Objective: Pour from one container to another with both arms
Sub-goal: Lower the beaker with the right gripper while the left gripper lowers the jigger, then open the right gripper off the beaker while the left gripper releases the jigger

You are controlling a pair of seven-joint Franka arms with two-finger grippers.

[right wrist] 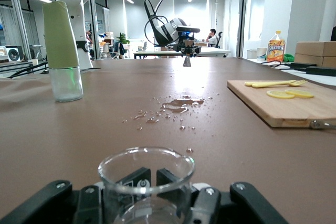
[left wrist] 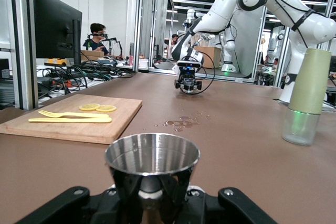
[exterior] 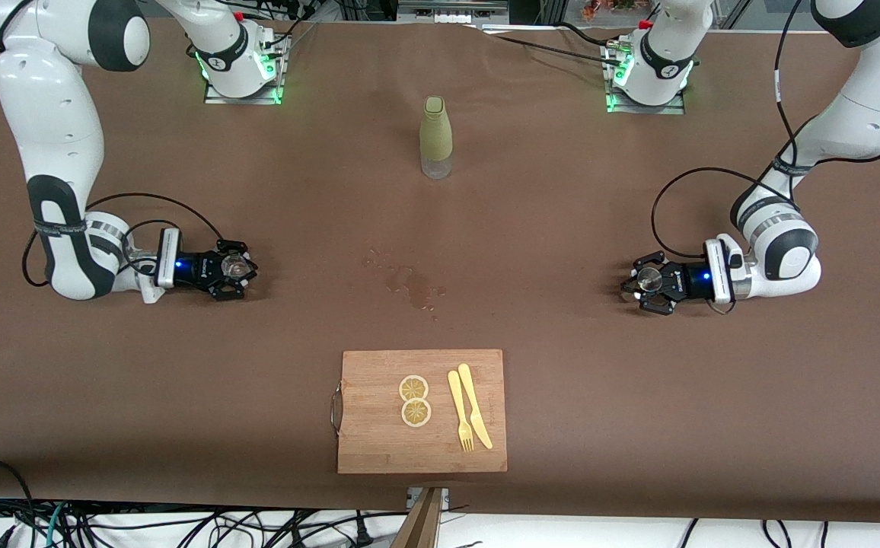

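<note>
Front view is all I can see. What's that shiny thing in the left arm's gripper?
Observer: The left gripper holds a metal cup, mouth up, low over the table.
Operator: And the other gripper?
Observer: The right gripper holds a clear glass cup.
Operator: Is the tall bottle green all the way down?
Observer: No. The bottle has a green sleeve over a clear glass bottom.

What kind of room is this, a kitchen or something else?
Probably a robot lab, not a kitchen. Two arms are bolted to a brown table, more robot arms and metal frames stand in the background, and people sit at desks with a monitor and tangled cables.
</note>
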